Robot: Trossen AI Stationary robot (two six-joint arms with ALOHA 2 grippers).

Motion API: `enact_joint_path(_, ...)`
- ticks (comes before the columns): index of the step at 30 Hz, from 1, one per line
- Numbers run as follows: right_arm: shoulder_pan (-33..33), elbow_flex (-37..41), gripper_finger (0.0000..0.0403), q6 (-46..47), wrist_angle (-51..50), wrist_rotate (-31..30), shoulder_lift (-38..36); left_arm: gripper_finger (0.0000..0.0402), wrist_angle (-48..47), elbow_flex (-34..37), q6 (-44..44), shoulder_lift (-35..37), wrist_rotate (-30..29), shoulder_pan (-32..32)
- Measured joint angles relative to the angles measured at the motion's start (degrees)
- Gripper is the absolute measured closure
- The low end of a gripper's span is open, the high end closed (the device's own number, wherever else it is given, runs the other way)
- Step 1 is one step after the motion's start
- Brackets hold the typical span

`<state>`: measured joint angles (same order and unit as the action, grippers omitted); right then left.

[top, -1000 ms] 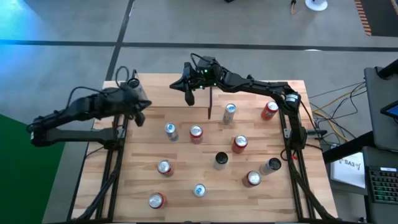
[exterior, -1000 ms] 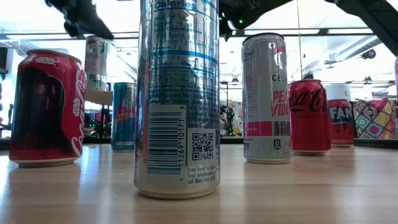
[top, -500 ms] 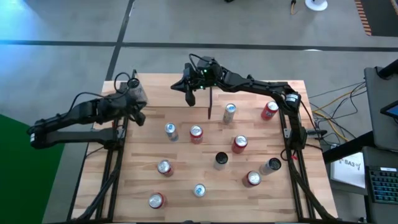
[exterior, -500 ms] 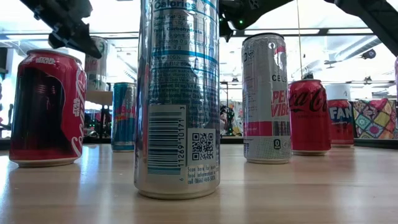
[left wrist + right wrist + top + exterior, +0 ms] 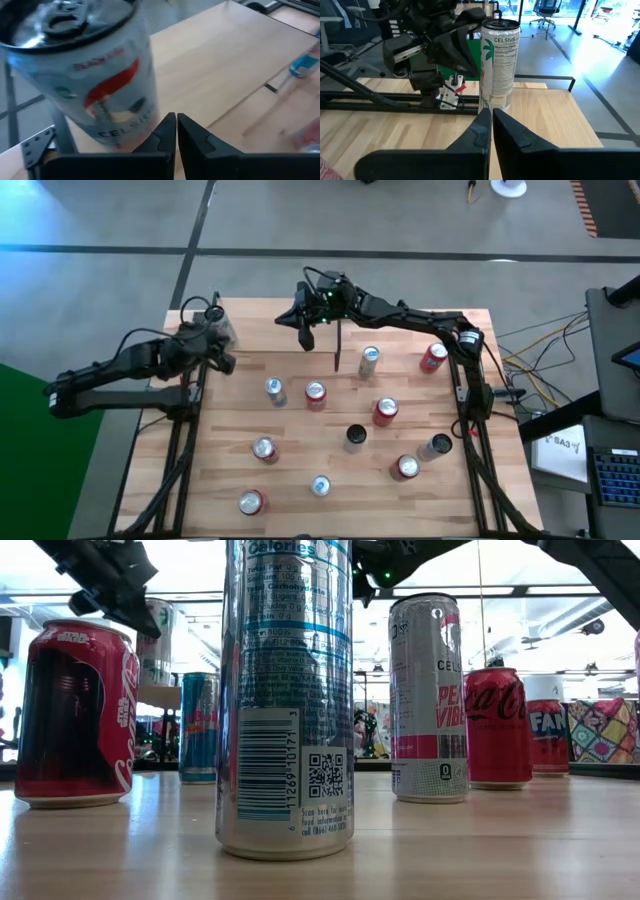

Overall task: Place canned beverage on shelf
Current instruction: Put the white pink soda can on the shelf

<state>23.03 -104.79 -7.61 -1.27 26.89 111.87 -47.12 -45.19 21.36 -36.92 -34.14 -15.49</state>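
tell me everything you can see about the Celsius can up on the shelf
The Celsius can is a tall slim aluminium can, white with green print on one side and red on the other, top unopened. It stands upright near a corner of the light wooden shelf, by a thin black upright. The left gripper, fingers shut, sits just beside it, not gripping.

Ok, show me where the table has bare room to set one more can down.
Bare wood runs along the near edge of the table, from the blue can to the right corner. There is also room on the left side, between the table's edge and the silver can. The middle right is crowded: the red can, the dark can and their neighbours stand close together.
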Motion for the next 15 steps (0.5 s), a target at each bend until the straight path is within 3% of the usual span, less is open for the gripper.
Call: enact_joint_path(15, 0.0, 0.0, 0.0394, -0.1, -0.4, 0.0, 0.0, 0.0402, -0.3, 0.0, 1.2, -2.2, -4.3, 0.0)
